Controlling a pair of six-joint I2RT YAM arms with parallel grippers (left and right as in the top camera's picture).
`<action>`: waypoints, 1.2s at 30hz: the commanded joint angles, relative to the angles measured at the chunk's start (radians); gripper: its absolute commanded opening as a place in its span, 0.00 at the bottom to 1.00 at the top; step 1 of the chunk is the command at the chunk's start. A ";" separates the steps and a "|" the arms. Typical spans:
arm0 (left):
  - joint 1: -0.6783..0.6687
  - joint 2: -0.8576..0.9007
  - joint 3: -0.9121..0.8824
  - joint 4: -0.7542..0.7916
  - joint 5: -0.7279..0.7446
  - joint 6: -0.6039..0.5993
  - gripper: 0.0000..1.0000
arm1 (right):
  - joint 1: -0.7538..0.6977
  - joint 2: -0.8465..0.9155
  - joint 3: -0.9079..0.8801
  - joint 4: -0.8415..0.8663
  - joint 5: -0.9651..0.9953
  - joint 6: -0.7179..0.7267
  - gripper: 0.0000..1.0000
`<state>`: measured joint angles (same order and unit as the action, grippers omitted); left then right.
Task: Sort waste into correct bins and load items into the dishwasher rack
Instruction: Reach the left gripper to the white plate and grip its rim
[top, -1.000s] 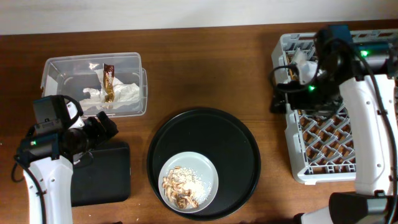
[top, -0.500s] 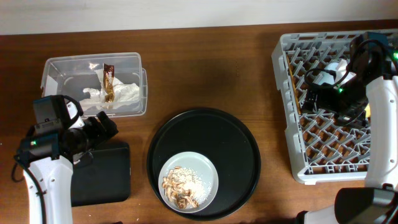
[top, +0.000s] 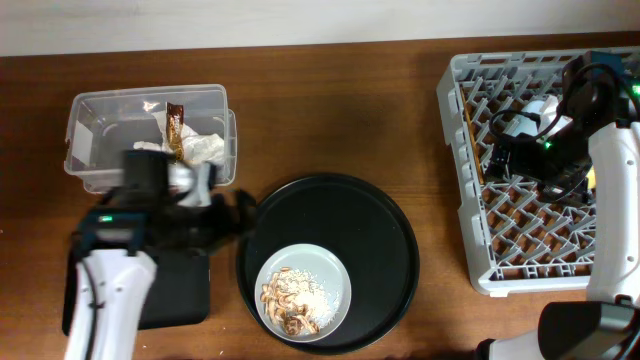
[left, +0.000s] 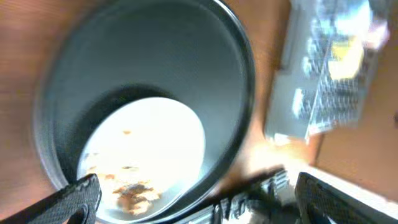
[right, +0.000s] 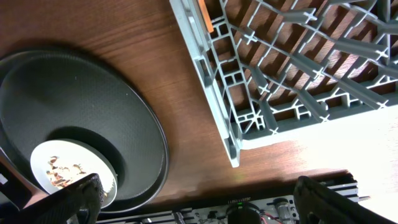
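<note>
A pale grey plate with brownish food scraps sits in the round black tray. My left gripper is open and empty at that tray's left rim. The blurred left wrist view shows the plate and scraps between its open fingers. The clear tub holds the white napkin and the brown-and-gold wrapper. My right gripper hovers open and empty over the dishwasher rack. A blurred yellow shape lies in the rack. The cups and chopsticks are hidden.
The shallow black tray lies at the lower left, partly under my left arm. The right wrist view shows the rack's corner, the round tray and the plate beyond my open fingers.
My left arm has swung right from above the shallow black tray to the round tray's left rim. My right arm moved from the rack's far left corner to its middle, then stayed.
</note>
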<state>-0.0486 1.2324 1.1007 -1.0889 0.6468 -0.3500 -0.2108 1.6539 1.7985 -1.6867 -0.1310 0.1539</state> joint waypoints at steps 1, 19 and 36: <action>-0.293 0.001 0.003 0.146 -0.010 -0.029 0.98 | -0.006 -0.021 -0.004 0.000 0.012 0.005 0.99; -0.769 0.465 0.389 -0.229 -0.566 -0.283 0.99 | -0.006 -0.021 -0.004 0.000 0.012 0.005 0.99; -0.971 0.590 0.272 -0.084 -0.840 -0.731 0.92 | -0.006 -0.021 -0.004 0.000 0.012 0.005 0.99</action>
<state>-1.0199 1.7622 1.3846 -1.2007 -0.1848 -1.0363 -0.2108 1.6539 1.7969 -1.6871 -0.1280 0.1543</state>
